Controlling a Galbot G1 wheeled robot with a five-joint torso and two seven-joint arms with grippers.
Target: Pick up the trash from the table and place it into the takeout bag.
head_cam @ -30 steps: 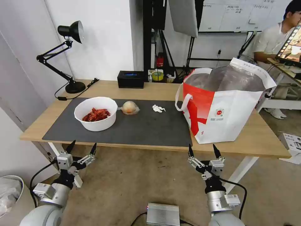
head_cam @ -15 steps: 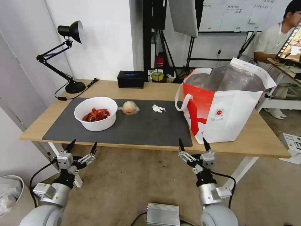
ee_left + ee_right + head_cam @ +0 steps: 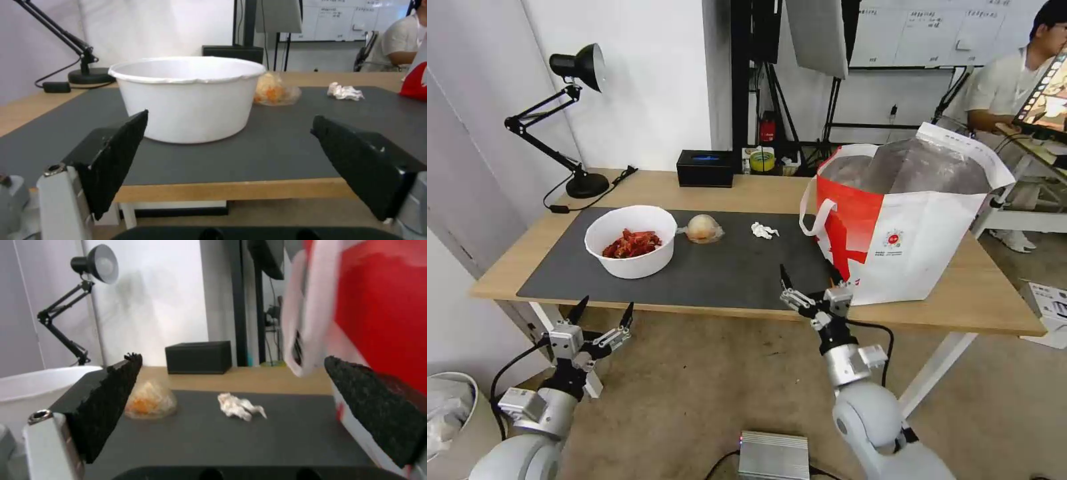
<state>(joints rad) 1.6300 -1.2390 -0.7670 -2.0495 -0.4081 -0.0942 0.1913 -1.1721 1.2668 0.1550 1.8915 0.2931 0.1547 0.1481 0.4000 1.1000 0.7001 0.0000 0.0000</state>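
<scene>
Right tool [image 3: 808,272] wide open, empty, over table [image 3: 747,190] edge.

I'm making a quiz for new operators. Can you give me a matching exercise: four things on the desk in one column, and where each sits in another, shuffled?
Things:
1. white bowl of red shells
2. crumpled white tissue
3. takeout bag
4. black box

Places:
A. on bare wood at the desk's back edge
B. on the mat, nearest the lamp
C. standing at the mat's right end
D. on the mat, between the wrapped lump and the bag

Pairs: 1-B, 2-D, 3-C, 4-A
</scene>
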